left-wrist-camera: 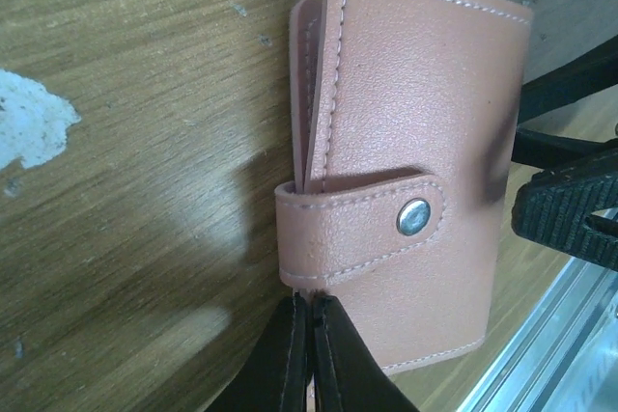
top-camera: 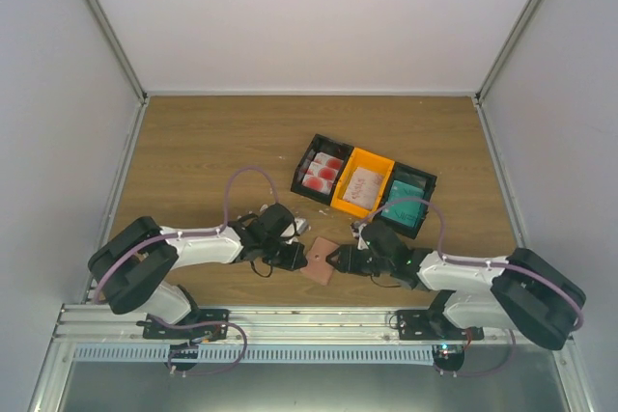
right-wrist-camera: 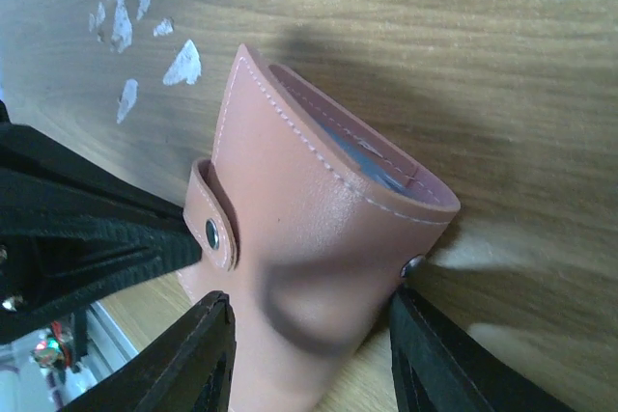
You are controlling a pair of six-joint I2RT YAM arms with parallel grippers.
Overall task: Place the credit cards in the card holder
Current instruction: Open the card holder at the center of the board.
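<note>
The card holder point(top-camera: 320, 260) lies on the counter point(top-camera: 212, 151) near its front edge, between my two arms and just in front of the row of three bins point(top-camera: 363, 182).

My left pincer point(left-wrist-camera: 307, 327) is pressed together. Its tips meet at the card holder's long edge, right under the fold of the snap strap point(left-wrist-camera: 359, 229). I cannot tell whether a sliver of leather is caught between them.

My right pincer point(right-wrist-camera: 311, 314) comes in from the opposite side and is part open at the card holder's other long edge. One finger point(right-wrist-camera: 208, 359) sits over the card holder's face and the other beside that edge, so it is not pinching the card holder across its width. The strap is fastened over the face, its metal snap point(left-wrist-camera: 413, 216) closed. From the right wrist the card holder sits tilted with one end gaping, and a bluish-teal sliver shows inside the gap.

The credit cards point(top-camera: 323, 173) sit in the bins. White-and-red ones are in the left black bin, pale patterned ones in the orange middle one and teal ones on the right. White flecks point(right-wrist-camera: 121, 16) dot the wood near the card holder.
</note>
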